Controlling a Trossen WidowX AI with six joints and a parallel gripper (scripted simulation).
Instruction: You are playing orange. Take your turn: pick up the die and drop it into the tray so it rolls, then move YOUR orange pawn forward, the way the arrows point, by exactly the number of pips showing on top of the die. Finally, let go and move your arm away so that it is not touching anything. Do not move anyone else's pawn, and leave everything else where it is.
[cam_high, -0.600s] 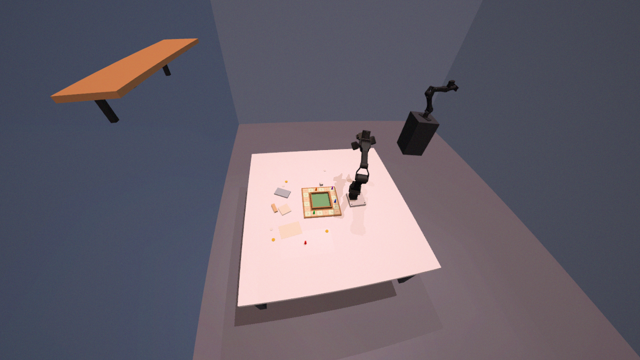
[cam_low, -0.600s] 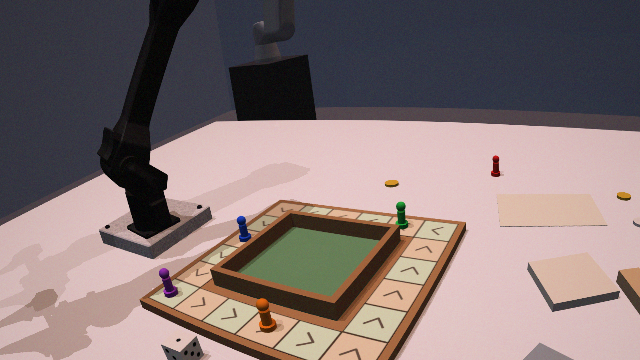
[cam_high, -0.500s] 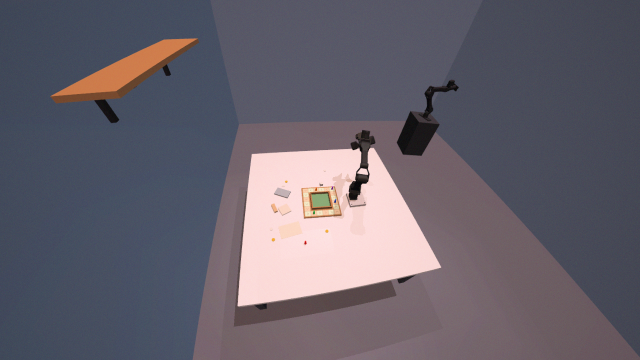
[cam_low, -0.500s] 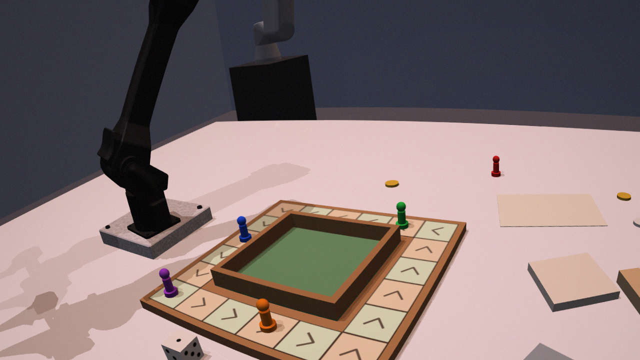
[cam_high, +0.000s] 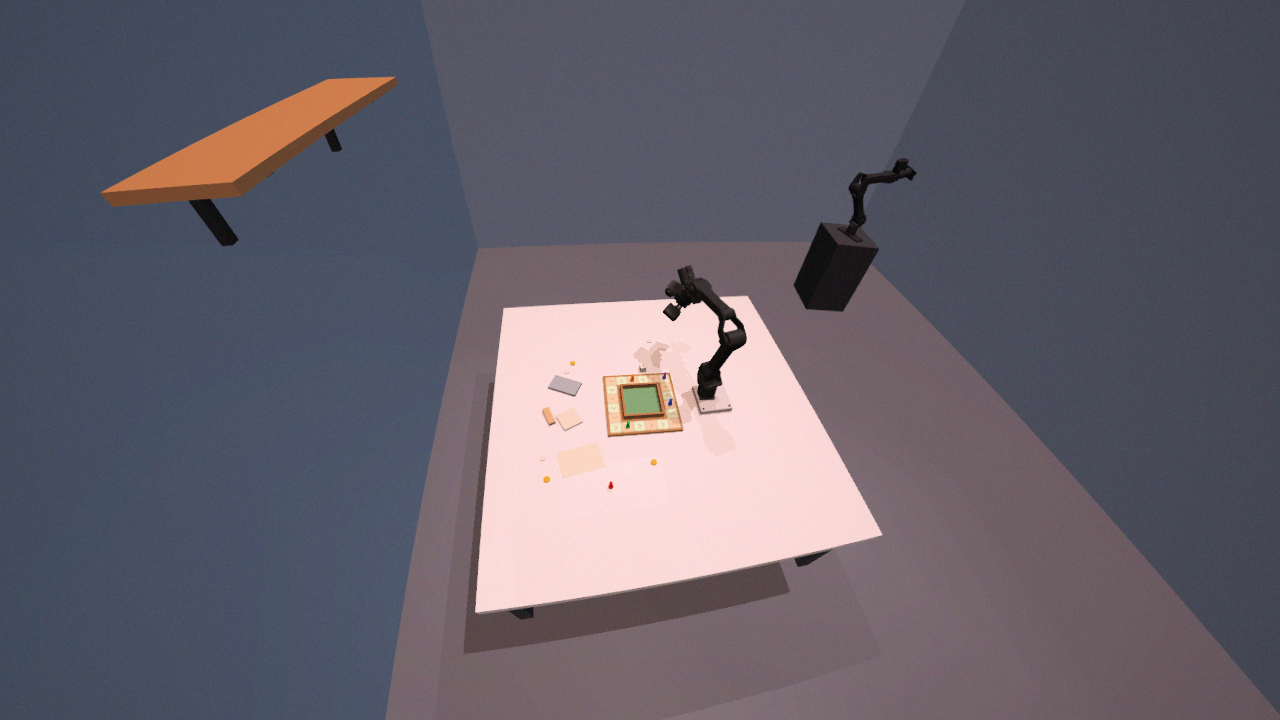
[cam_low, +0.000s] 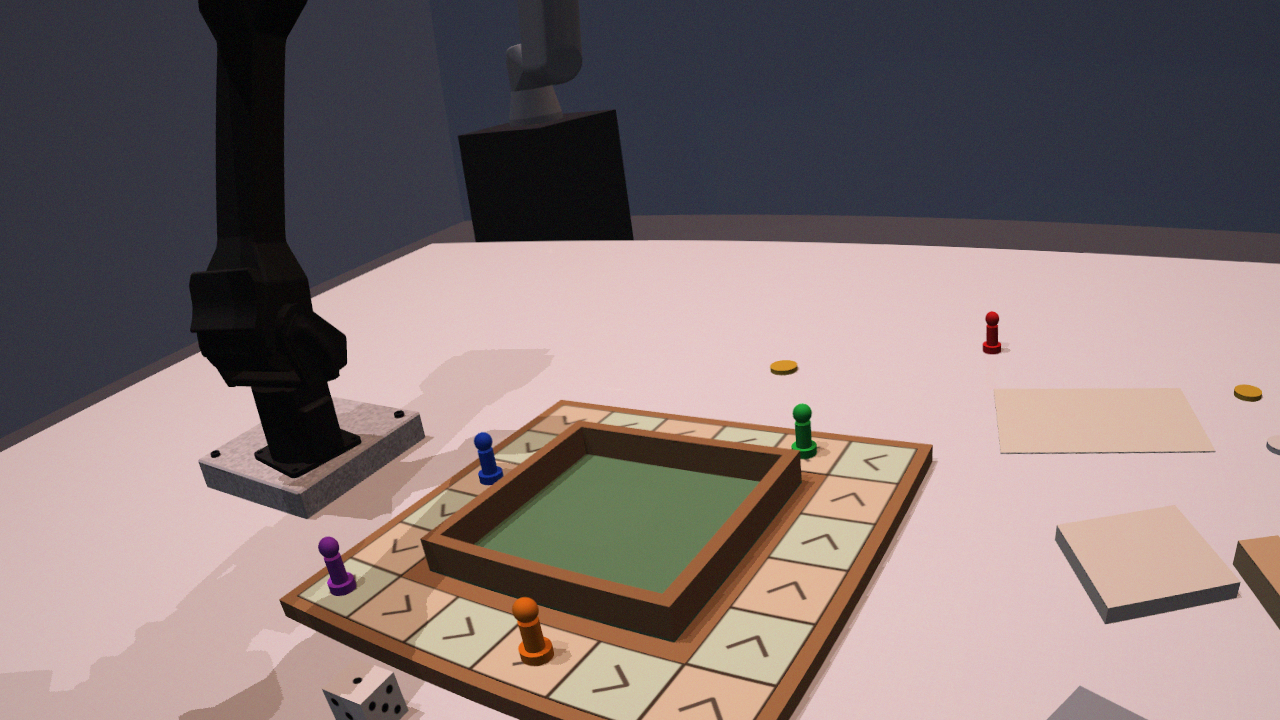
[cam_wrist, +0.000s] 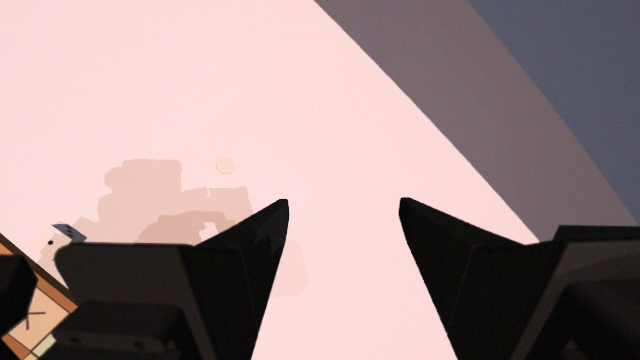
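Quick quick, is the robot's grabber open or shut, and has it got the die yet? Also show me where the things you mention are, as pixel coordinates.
Gripper (cam_high: 678, 302) (cam_wrist: 343, 206): open, nothing between its fingers; the die (cam_high: 642, 368) (cam_low: 368, 698) (cam_wrist: 71, 232) is on the table (cam_high: 716, 510) (cam_low: 716, 295) (cam_wrist: 150, 75).

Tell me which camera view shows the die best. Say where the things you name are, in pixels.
The exterior view: the die (cam_high: 641, 368) (cam_low: 365, 696) (cam_wrist: 69, 235) is large there, with pips readable on its upper faces, though the frame's bottom edge cuts it off. The top view shows only a tiny pale block beside the board (cam_high: 611, 433) (cam_low: 429, 660); the wrist view shows part.
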